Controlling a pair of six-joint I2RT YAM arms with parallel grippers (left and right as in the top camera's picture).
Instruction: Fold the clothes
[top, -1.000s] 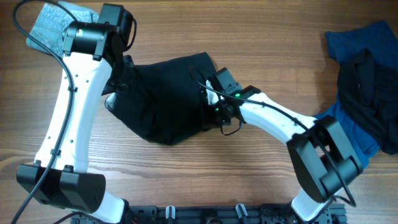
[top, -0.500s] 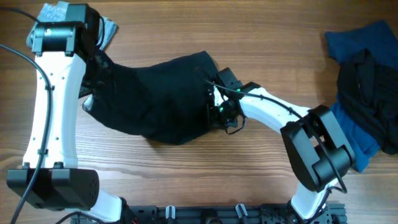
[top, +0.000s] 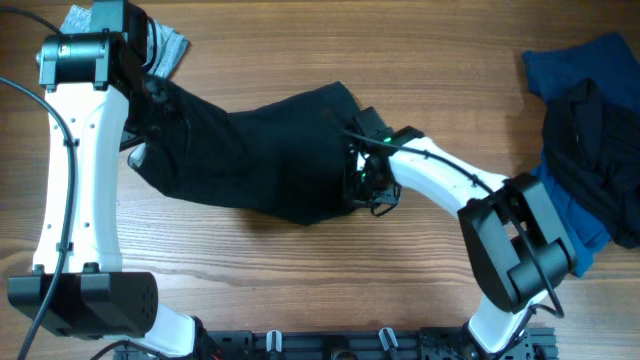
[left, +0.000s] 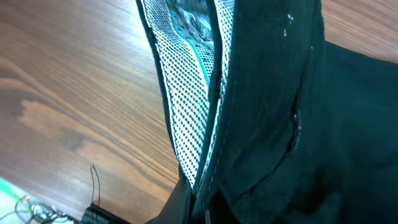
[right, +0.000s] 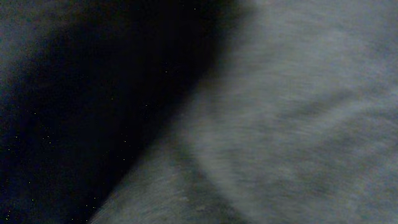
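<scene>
Garment position: a black garment (top: 260, 160) lies stretched across the middle of the table (top: 300, 50), its left end raised at the left gripper (top: 150, 95), its right edge under the right gripper (top: 362, 182). The left gripper is shut, but fabric hides the right gripper's fingers, so its closure cannot be told. Risk: an uneven pull may slip the cloth free or bunch its mesh lining (left: 186, 106).

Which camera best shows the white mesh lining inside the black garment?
The left wrist view: the mesh lining sits mid-frame, its dotted weave sharp. The overhead shows only a small pale patch at the left edge of the black garment. The right wrist shows only blurred fabric.
</scene>
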